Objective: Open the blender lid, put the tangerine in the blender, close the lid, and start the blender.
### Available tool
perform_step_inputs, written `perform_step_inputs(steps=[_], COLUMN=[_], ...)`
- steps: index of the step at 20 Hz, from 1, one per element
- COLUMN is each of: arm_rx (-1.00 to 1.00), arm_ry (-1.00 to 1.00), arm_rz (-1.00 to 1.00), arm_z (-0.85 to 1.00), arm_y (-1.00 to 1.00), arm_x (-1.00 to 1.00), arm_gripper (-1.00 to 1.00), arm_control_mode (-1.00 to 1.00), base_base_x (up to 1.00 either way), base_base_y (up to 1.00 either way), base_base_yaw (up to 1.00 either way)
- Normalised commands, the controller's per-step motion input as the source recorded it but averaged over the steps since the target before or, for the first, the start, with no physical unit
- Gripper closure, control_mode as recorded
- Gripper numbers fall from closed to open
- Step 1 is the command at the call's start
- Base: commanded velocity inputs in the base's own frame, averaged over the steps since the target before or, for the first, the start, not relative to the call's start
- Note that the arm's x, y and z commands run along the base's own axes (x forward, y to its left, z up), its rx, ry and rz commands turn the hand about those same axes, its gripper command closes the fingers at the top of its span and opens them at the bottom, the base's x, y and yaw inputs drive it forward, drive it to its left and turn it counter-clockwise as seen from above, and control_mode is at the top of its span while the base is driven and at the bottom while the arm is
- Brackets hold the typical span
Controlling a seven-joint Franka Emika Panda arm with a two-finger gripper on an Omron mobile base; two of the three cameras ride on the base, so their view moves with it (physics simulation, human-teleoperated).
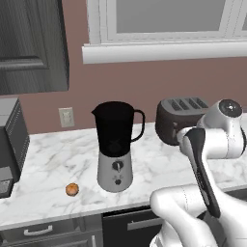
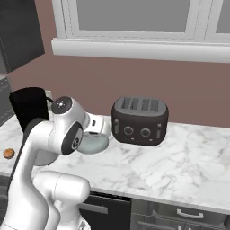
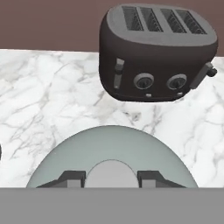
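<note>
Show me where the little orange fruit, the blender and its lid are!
tangerine (image 1: 72, 189): left base view, middle of the fruit.
blender (image 1: 115, 129): left base view, black jar's front.
blender lid (image 3: 111, 146): hand view, pale dome's top.

blender lid (image 2: 93, 143) half behind arm, claw (image 3: 111, 178) tips cropped
</note>
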Motion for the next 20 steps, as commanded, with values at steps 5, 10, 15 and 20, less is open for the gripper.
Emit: perform_step_inputs(steps=[5,10,15,20], arm_rx=[0.00,0.00,0.00,0.00], arm_ry=[0.14,0.01,0.00,0.00], arm_rz=[0.00,0.00,0.00,0.00], arm_z=[-0.37,-0.37,-0.42,-0.40], arm_y=[0.17,0.20,0.09,0.00], arm_x=[0.33,0.20,0.17,0.16], arm_gripper=[1.00,1.00,1.00,1.00], arm_control_mode=[-1.00,-1.00,-1.00,-1.00], base_base_x=[0.00,0.00,0.00,0.00], base_base_y=[0.00,0.00,0.00,0.00], base_base_yaw=[0.00,0.00,0.00,0.00])
